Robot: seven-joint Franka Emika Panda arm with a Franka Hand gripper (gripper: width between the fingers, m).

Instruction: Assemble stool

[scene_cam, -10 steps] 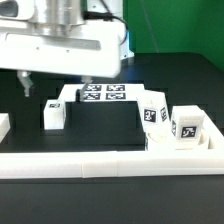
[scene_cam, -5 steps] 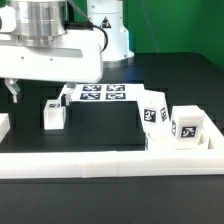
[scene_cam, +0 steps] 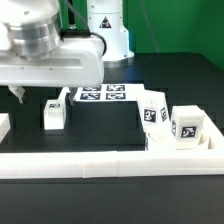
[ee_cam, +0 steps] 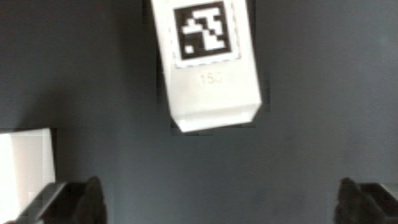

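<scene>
Fingers (ee_cam: 79, 201) of the hand (ee_cam: 228, 205) stand spread wide in the wrist view, dark tips at either side of the picture with only bare black worktop (ee_cam: 107, 100) between them. They pinch nothing. In the exterior view one dark finger (scene_cam: 17, 95) hangs below the broad white body of the hand, clear of the surface.

Nearest lies the lone leg (ee_cam: 210, 66), a white block with a black-and-white square tag facing up at one end. It rests on the worktop ahead of the fingertips, not between them and not touching them. In the exterior view this lone leg (scene_cam: 55, 113) sits just toward the exterior view's left of the hanging finger.

A white block (ee_cam: 25, 166) shows near one fingertip, cut by the picture's edge; what it is cannot be told.

Beyond the lone leg, the marker board (scene_cam: 103, 94) lies flat on the worktop (scene_cam: 100, 127). Well apart, toward the exterior view's right, the second leg (scene_cam: 152, 112) and third leg (scene_cam: 187, 125) stand just beside each other, tags facing the camera. A white border rail (scene_cam: 100, 163) runs along the front. The round seat shows under the second leg and third leg in the exterior view.
</scene>
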